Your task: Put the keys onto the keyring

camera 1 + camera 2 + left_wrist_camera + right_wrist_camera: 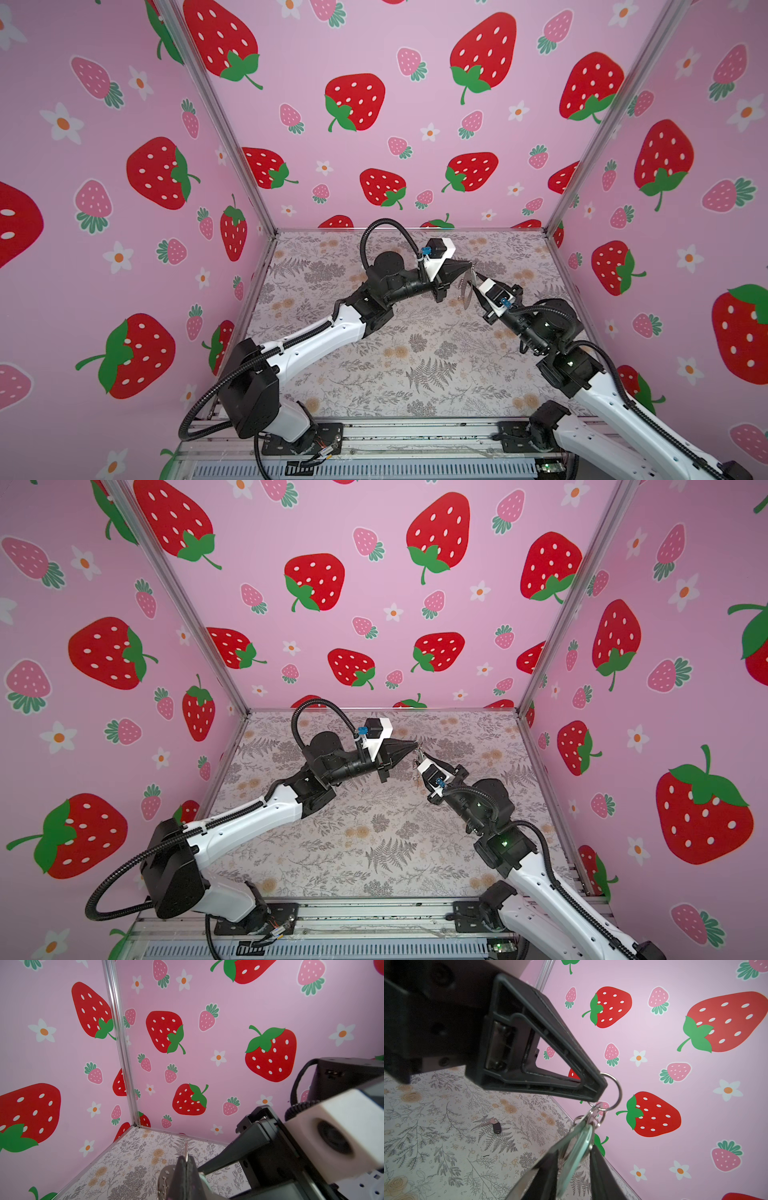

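Left gripper (600,1089): I see it pressed together, pinching the keyring (579,1147) by its big ring (617,1088).
Right gripper (474,281): jaws straddle the keyring; I cannot tell if they grip.
Black-headed key (496,1127): on the table (425,1126), well apart from the keyring.

Light: we see bright, even light with soft shadows.
Focus: we find the right fingers (600,1169) blurred close up.

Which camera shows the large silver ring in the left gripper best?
The right wrist view: the large silver ring sits nearly face-on, pinched in the shut jaws of the left gripper. The left wrist view catches only its thin edge; in both top views it is very small.
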